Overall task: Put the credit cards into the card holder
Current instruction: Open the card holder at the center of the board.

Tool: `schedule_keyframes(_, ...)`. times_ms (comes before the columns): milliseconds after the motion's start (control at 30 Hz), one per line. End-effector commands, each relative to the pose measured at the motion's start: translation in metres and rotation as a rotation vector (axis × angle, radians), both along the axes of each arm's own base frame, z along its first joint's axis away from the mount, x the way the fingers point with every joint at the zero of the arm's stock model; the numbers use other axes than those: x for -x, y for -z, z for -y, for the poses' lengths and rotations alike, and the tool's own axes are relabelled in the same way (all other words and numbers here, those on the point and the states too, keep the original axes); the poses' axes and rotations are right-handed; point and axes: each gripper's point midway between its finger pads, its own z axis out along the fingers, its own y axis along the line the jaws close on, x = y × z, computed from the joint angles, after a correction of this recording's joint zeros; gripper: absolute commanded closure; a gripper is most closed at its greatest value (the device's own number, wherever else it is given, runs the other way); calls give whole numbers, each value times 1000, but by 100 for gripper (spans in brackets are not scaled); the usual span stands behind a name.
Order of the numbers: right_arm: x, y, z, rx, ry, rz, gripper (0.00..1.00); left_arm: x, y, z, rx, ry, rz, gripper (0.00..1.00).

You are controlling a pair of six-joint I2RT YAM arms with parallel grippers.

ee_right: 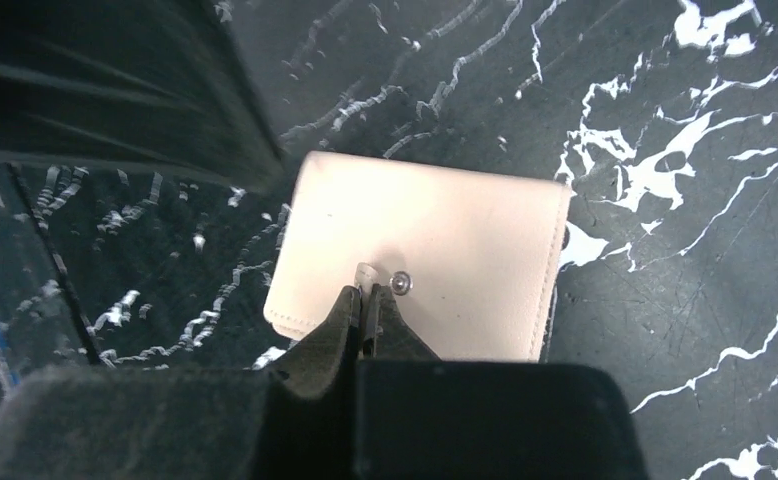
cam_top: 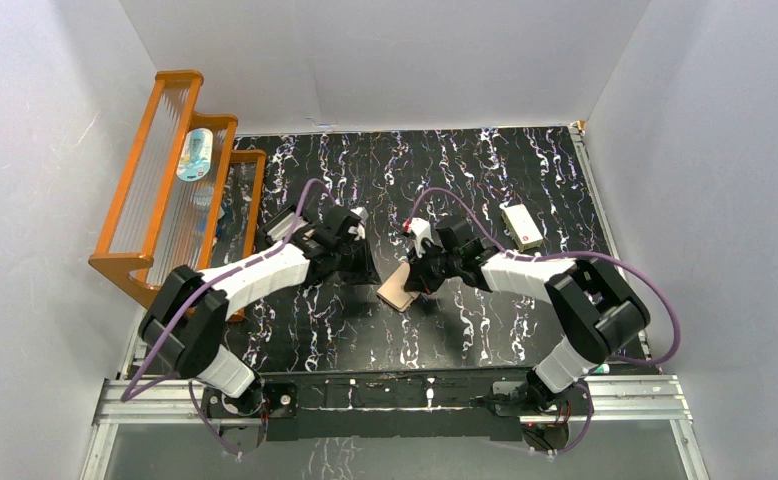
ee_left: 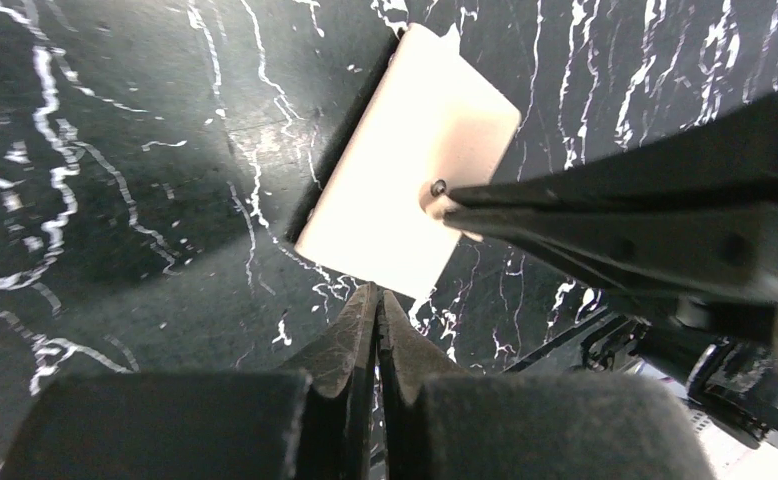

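Top view, card holder: I see the tan card holder [cam_top: 397,291] on the black table [cam_top: 365,340], in the middle, folded closed.
Top view, right gripper: My right gripper [cam_top: 418,279] is on the card holder's right edge.
Top view, left gripper: My left gripper [cam_top: 364,268] is just beside the card holder, on its left.
Top view, other things: A white box [cam_top: 521,227] lies well apart from the card holder, to its far right. An orange rack [cam_top: 170,180] stands far off to its left.
Top view, credit cards: I cannot see any from here.
Left wrist view, left gripper: Its fingers [ee_left: 350,335] are pressed together with nothing between them. They are near the card holder's [ee_left: 405,160] near edge, not touching it.
Right wrist view, right gripper: It [ee_right: 365,297] is pinched tight on the little tab by the card holder's [ee_right: 465,230] snap button [ee_right: 400,283].
Step in hand: I think I am getting the card holder open. No card is inside yet.
Next move: I think the right gripper should pull the tab up to pop the snap. The left gripper should press the card holder down so it does not slide.
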Motion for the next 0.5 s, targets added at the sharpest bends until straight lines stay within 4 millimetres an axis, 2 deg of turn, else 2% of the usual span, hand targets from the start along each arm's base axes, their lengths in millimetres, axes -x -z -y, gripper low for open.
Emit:
schedule_keyframes(0, -10, -72, -23, -274, 32, 136, 100, -7, -5, 20, 41, 21, 36, 100)
schedule_keyframes(100, -6, -93, -25, -377, 59, 155, 100, -5, 0, 20, 29, 25, 29, 99)
schedule_keyframes(233, 2, -114, -30, -484, 46, 149, 100, 0, -5, 16, 37, 28, 32, 91)
schedule_keyframes(467, 3, -101, -23, -460, 27, 135, 100, 20, -9, 1, 29, 17, 2, 65)
